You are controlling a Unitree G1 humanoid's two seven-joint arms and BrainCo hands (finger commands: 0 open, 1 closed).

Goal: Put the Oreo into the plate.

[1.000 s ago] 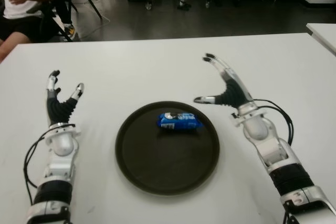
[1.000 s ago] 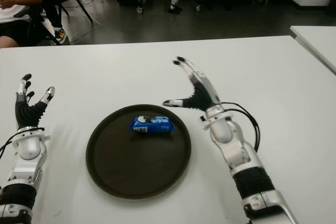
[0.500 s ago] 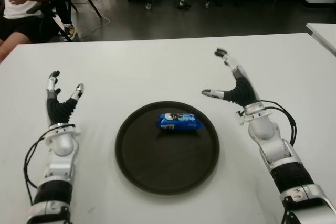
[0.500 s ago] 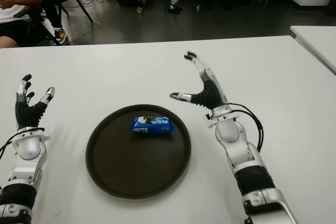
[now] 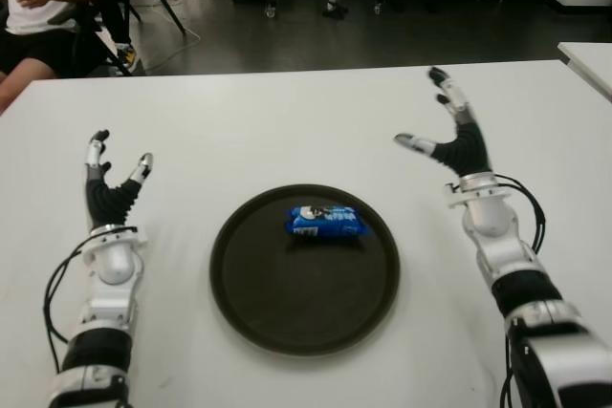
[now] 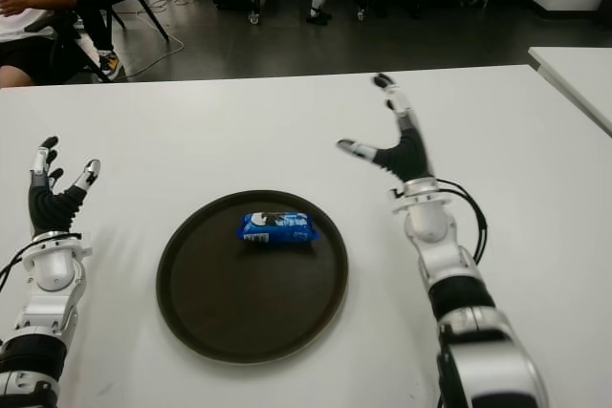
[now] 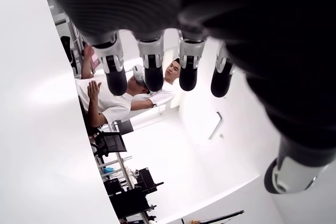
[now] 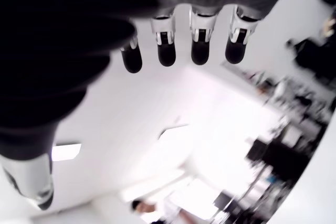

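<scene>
The dark plate (image 5: 304, 332) lies nearest on the white table (image 5: 287, 131), and the blue Oreo pack (image 5: 325, 222) lies inside it, toward its far side. The left hand (image 5: 107, 188) shows left of the plate and the right hand (image 5: 451, 136) right of it and farther back, both with fingers spread and holding nothing. The task looks done; I think the only risk is an arm sweeping low and knocking the plate's rim, which could slide the pack out.
</scene>
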